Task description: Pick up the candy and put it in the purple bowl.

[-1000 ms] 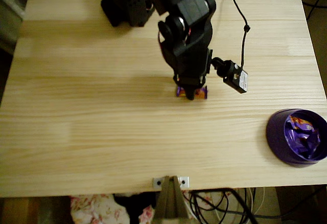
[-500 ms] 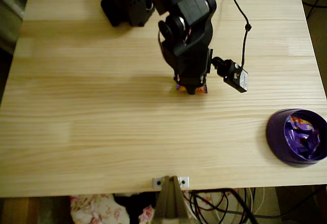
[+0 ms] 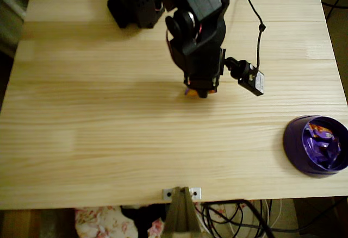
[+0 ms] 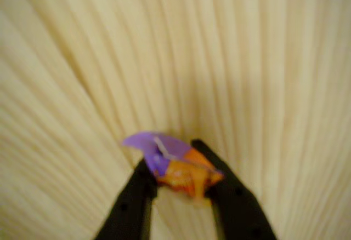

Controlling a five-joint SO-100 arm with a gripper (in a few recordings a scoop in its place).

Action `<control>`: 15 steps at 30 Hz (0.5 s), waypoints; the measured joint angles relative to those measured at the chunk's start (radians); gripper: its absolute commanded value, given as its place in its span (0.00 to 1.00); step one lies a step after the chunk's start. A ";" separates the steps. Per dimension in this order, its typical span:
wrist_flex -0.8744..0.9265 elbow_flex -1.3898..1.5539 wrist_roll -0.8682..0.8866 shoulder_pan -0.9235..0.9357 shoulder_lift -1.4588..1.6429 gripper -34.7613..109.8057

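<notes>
My claw (image 4: pixel 178 188) pinches the candy (image 4: pixel 174 166), seemingly off the table (image 3: pixel 109 140); carrying it to the purple bowl (image 3: pixel 296 145) remains.

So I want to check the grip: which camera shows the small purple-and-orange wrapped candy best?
The wrist view: the purple-and-orange wrapped candy sits pinched between the black gripper fingers, close up though blurred. The overhead view shows just a sliver of it under the arm.

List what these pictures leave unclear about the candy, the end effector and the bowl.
- Candy: blurred in the wrist view; overhead, the arm covers nearly all of it.
- End effector: whether the candy has left the table cannot be told.
- Purple bowl: right rim cut by the overhead edge.
</notes>
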 measured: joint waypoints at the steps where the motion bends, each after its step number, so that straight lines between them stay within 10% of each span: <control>1: 0.003 0.000 0.000 0.000 0.000 0.29; 15: 0.020 0.000 -0.066 -0.012 0.124 0.28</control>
